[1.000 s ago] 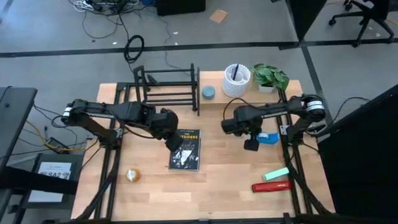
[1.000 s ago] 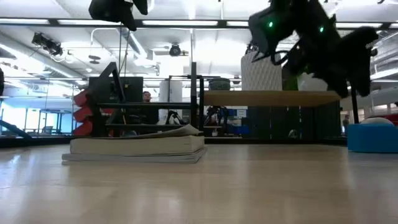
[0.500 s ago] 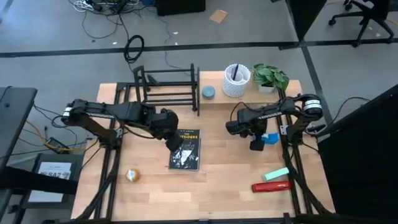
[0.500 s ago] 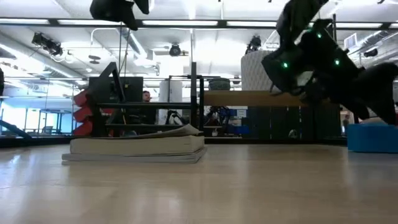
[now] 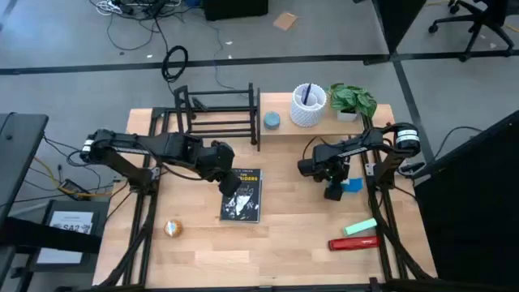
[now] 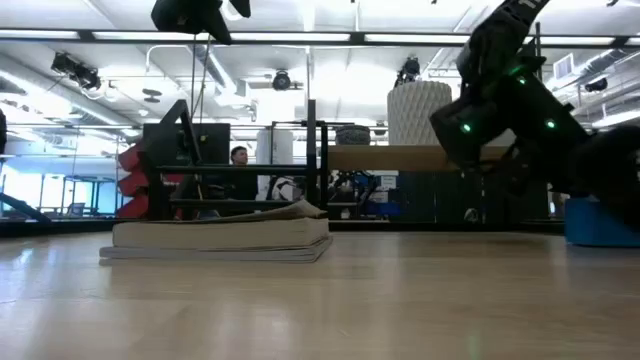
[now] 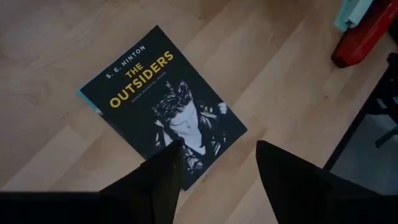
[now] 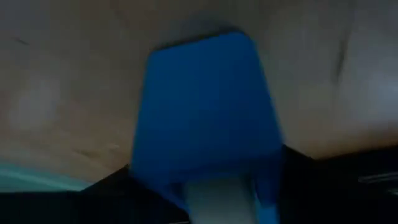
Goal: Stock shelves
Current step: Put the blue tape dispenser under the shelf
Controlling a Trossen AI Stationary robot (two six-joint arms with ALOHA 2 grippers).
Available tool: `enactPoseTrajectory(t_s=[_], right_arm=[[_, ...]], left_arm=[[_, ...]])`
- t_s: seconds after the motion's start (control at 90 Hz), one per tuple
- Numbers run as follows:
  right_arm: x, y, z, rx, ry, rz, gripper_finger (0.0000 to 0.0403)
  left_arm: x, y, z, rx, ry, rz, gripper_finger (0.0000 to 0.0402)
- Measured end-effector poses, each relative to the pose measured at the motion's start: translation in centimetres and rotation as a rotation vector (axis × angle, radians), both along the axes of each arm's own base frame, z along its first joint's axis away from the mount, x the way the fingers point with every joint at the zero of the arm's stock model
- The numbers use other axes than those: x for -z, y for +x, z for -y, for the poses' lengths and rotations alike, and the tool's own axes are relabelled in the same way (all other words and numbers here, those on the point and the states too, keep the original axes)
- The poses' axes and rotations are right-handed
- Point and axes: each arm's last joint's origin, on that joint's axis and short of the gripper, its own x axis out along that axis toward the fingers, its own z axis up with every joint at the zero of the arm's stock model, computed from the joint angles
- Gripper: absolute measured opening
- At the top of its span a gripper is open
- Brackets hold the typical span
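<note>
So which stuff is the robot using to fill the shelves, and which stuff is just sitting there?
For the job:
- black rack
- wooden shelf
- book, under the left gripper
- blue box, in the right gripper

Just lying about:
- red and green things
- small ball
- plant, white cup, already on the shelf

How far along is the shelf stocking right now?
Partly done: the wooden shelf already carries a white holder, a plant and a small grey item; the black rack looks empty. In hand: the right gripper is at the blue object, and the open left gripper hovers over the book. Only the blue object is gripped.
</note>
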Motion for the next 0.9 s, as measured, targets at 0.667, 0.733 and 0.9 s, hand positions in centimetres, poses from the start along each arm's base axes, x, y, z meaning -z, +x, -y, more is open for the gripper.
enactPoseTrajectory(t_s=[0.667, 0.733, 0.9], right_arm=[[-2.6, 9.2, 2.8, 1.030, 0.050, 0.549, 0.0164], [-2.6, 9.3, 3.1, 1.048, 0.020, 0.570, 0.0186], [-2.6, 9.2, 3.7, 1.059, -0.028, 0.590, 0.0295]], left_arm=[[0.0, 0.0, 0.0, -0.002, 0.002, 0.002, 0.0183], [0.0, 0.0, 0.0, -0.002, 0.002, 0.002, 0.0183], [0.0, 0.0, 0.0, -0.002, 0.002, 0.002, 0.0183]])
